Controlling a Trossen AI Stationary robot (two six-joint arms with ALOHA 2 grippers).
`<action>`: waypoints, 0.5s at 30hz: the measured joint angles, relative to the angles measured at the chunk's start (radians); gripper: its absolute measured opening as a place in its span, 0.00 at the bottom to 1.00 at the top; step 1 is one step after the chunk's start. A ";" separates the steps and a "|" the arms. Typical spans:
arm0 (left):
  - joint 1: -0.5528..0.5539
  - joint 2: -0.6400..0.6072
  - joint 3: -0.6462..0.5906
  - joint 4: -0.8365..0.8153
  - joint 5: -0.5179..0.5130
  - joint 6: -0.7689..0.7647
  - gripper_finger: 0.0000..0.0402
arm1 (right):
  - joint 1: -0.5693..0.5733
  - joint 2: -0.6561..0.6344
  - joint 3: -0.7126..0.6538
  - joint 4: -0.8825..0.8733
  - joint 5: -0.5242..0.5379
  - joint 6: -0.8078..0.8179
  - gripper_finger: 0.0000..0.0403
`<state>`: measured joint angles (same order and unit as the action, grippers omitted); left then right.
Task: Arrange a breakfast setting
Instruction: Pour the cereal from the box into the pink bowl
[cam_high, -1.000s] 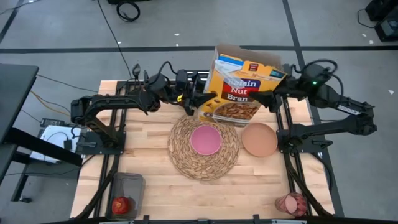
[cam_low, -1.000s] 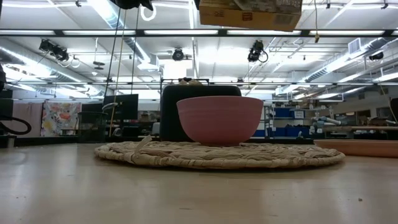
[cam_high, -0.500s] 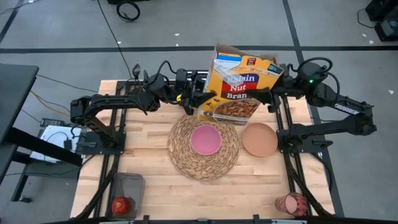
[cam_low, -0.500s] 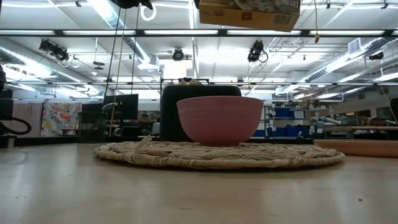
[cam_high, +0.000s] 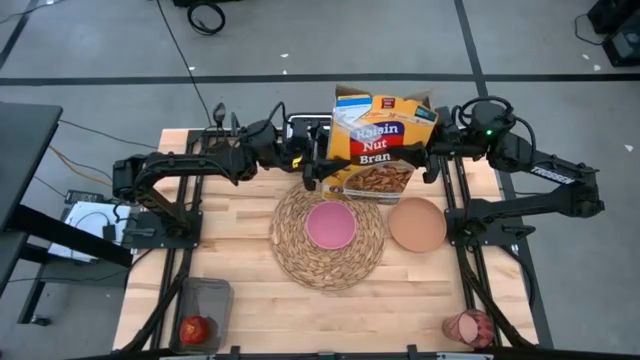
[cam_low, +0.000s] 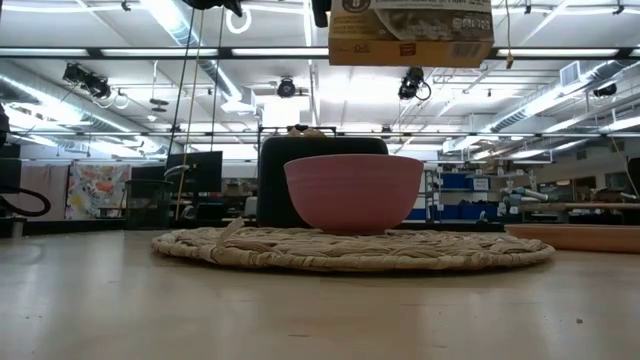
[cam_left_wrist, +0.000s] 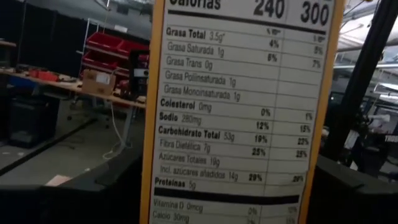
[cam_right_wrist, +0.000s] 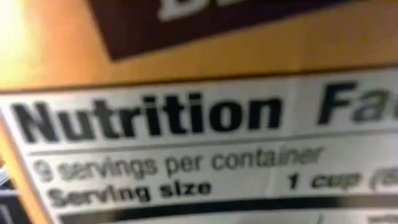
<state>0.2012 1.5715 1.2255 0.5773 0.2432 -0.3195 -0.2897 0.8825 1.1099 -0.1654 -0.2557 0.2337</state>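
- The left pincer is at the left side of the cereal box, near the table's far edge; its fingers stand wide on either side of the box's narrow panel, and whether they press it cannot be told.
- The left arm reaches in from the table's left edge, folded at the elbow, forearm lying roughly level along the far edge.
- The right pincer is against the box's right side; its wrist view is filled by the nutrition panel, and whether its fingers clamp the box cannot be told.
- The right arm comes from the right edge, its forearm angled toward the far edge and the wrist turned inward to the box.
- The box hangs in the air between both pincers, above the far part of the table, top flaps open, tilted a little; in the low view its bottom floats high over the bowl.
- The placemat lies at the middle of the table with the pink bowl upright on it.
- The brown plate lies just beside the placemat on its right.
- The apple is in a container at the near left corner.
- The tumbler lies at the near right corner.
- A black toaster stands behind the bowl in the low view.
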 joint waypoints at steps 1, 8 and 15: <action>0.000 0.000 0.000 -0.008 0.001 0.006 0.79 | 0.000 0.000 0.000 0.000 0.000 0.000 0.43; 0.000 0.002 0.000 -0.082 0.036 0.039 0.79 | 0.000 0.000 0.000 -0.001 0.003 0.004 0.43; 0.006 -0.010 -0.003 -0.060 0.043 0.023 0.79 | 0.000 -0.003 0.002 0.025 0.008 0.013 0.43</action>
<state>0.2075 1.5620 1.2228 0.5172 0.2857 -0.2961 -0.2897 0.8795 1.1116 -0.1404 -0.2482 0.2470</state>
